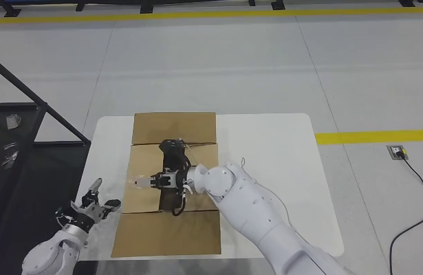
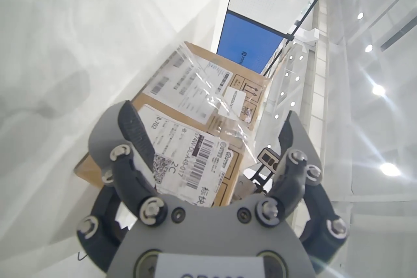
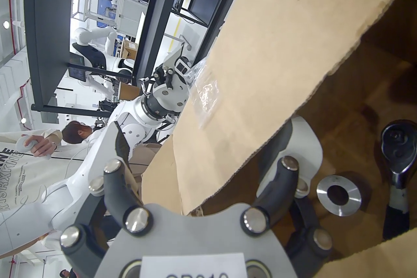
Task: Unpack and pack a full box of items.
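A brown cardboard box (image 1: pixel 173 127) stands with its flaps spread on the white table (image 1: pixel 266 137). My right gripper (image 1: pixel 146 182) is at the box's left wall, open. It straddles a side flap (image 3: pixel 277 48), one finger outside and one inside. Inside the box lie a metal ring (image 3: pixel 338 196) and a ratchet wrench (image 3: pixel 397 145). My left gripper (image 1: pixel 104 196) hovers open and empty by the table's left edge. It faces the labelled, taped side of the box (image 2: pixel 182 103). The rest of the box's contents are hidden by the arm and the flap.
A black metal rack (image 1: pixel 18 130) stands off the table's left side. The right arm's bulk (image 1: pixel 252 206) lies across the box's near right part. Bare white tabletop stretches to the right of the box.
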You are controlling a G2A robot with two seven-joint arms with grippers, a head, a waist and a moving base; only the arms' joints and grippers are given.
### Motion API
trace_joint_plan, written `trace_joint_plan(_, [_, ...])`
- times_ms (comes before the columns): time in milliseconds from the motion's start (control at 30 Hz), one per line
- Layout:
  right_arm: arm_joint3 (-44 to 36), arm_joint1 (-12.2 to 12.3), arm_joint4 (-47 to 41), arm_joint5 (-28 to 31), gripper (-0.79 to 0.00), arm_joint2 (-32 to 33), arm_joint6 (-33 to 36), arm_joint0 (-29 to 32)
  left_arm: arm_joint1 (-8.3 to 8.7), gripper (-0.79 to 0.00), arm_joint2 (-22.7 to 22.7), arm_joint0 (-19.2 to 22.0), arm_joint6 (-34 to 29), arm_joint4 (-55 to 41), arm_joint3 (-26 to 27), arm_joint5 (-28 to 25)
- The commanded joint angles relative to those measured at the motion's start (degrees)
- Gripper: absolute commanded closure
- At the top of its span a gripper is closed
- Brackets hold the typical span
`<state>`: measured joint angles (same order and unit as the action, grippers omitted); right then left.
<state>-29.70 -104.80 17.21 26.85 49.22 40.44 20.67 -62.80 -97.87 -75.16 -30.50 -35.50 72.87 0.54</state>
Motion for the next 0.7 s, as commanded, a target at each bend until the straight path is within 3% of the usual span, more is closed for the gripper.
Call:
trace_joint_plan(0, [-0.51, 0.22, 0.31, -0.15, -0.785, 0.18, 0.04, 0.37, -0.37, -0.785, 0.92, 1.01, 1.34, -1.75, -1.12, -0.72])
trace_joint_plan(167, [-1.79, 0.64, 0.97, -0.61, -0.785, 0.51, 0.45, 0.99, -0.94, -0.776, 2.68, 2.72, 3.12, -3.15, -2.45, -1.71])
trace_joint_plan(200, [-2.06, 0.72, 1.11, -0.72, -0.785, 0.60, 0.47, 1.06, -1.03, -0.727, 2.87, 2.89, 3.39, -3.39, -2.54, -2.01])
trace_joint_plan(233, [-2.31, 0.81, 1.18, -0.82, -0.785, 0.70, 0.56, 1.14, -1.11, -0.616, 2.89, 3.00, 3.81, -3.73, -2.54, -2.57])
trace_joint_plan(267, [-2.55, 0.89, 1.27, -0.93, -0.785, 0.79, 0.78, 1.16, -1.20, -0.382, 2.89, 2.95, 4.42, -3.98, -2.53, -3.21])
trace_joint_plan(333, [-2.76, 1.07, 1.30, -1.22, -0.785, 1.05, 1.22, 1.11, -1.32, -0.163, 2.76, 2.71, 5.34, -4.40, -2.29, -4.10])
trace_joint_plan(367, [-2.69, 1.13, 1.09, -1.43, -0.785, 1.23, 1.58, 1.05, -1.36, -0.083, 2.66, 2.56, 5.59, -4.55, -2.07, -4.41])
trace_joint_plan(433, [-2.50, 1.22, 0.74, -1.78, -0.785, 1.48, 2.35, 0.75, -1.40, 0.000, 2.34, 2.17, 5.97, -4.69, -1.56, -5.15])
trace_joint_plan(667, [-1.88, 1.04, -0.02, -2.24, -0.785, 1.57, 3.66, -0.51, -1.45, 0.000, 1.56, 1.01, 6.42, -4.54, -0.03, -5.71])
